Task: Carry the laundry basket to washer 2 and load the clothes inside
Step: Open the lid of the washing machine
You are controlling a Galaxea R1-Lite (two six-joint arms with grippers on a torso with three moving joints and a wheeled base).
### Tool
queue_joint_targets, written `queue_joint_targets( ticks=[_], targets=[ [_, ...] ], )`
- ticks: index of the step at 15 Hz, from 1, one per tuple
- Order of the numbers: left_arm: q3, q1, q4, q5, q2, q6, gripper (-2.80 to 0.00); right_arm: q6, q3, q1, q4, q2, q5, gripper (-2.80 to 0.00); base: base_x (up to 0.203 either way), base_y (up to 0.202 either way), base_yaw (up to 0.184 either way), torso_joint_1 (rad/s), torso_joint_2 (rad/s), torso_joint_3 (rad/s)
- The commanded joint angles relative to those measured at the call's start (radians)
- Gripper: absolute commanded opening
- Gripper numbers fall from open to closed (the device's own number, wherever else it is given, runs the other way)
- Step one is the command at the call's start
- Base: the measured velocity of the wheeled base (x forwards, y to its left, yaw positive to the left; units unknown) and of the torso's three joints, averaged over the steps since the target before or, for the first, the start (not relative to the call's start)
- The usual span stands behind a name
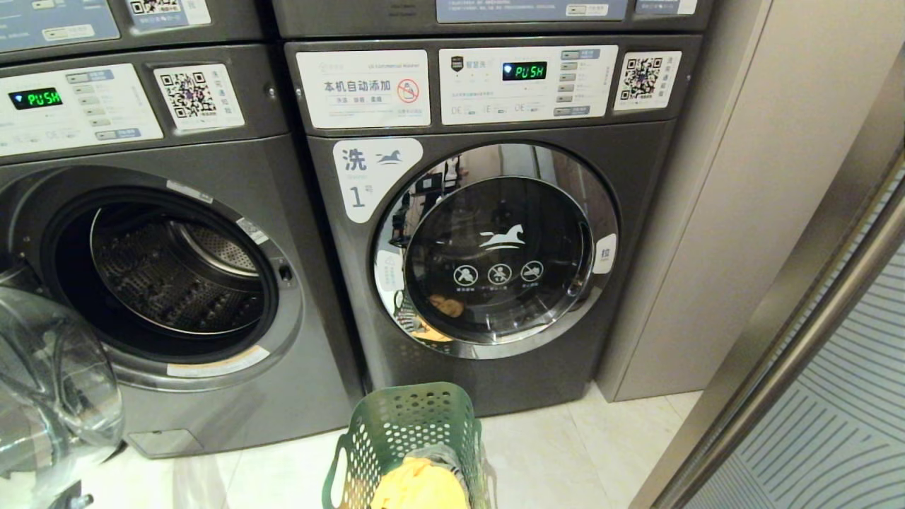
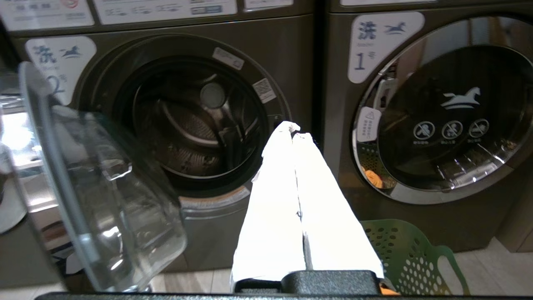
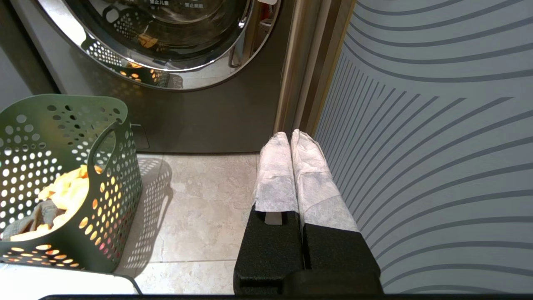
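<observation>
The dark green laundry basket [image 1: 406, 431] stands on the floor before washer 1, holding yellow and grey clothes [image 1: 421, 486]. Washer 2 [image 1: 177, 261] is at the left with its drum bare and its glass door [image 1: 49, 382] swung open. In the left wrist view my left gripper [image 2: 293, 132] is shut and empty, raised and pointing at the strip between washer 2 [image 2: 191, 125] and washer 1, with the basket [image 2: 412, 258] below to its right. My right gripper [image 3: 290, 139] is shut and empty, low over the floor, to the right of the basket [image 3: 62, 166]. Neither gripper shows in the head view.
Washer 1 [image 1: 495, 247] stands closed behind the basket. A striped panel [image 3: 437, 125] runs close along the right gripper's side. The open glass door [image 2: 104, 200] juts out at the left. Pale floor tiles [image 3: 195, 200] lie between basket and right gripper.
</observation>
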Motion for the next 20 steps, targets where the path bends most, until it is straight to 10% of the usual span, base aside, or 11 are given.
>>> queue_joint_targets(
  ticks=[1,8,13,20],
  targets=[
    [-0.164,0.0,0.048,0.034,0.319,-0.024,-2.8,-0.002,0.0,0.0,0.001,0.002,0.001,-2.8,0.0,0.0,0.0,0.0,0.0,0.0],
    [-0.371,0.106,-0.002,0.314,1.211,-0.165,-2.8,-0.001,0.0,0.0,0.001,0.002,0.001,-2.8,0.0,0.0,0.0,0.0,0.0,0.0],
    [-0.397,0.21,-0.098,0.497,1.378,-0.178,-2.8,-0.001,0.0,0.0,0.001,0.002,0.001,-2.8,0.0,0.0,0.0,0.0,0.0,0.0],
    [-0.413,0.36,-0.108,0.492,1.415,-0.176,-2.8,-0.001,0.0,0.0,0.001,0.002,0.001,-2.8,0.0,0.0,0.0,0.0,0.0,0.0]
  ],
)
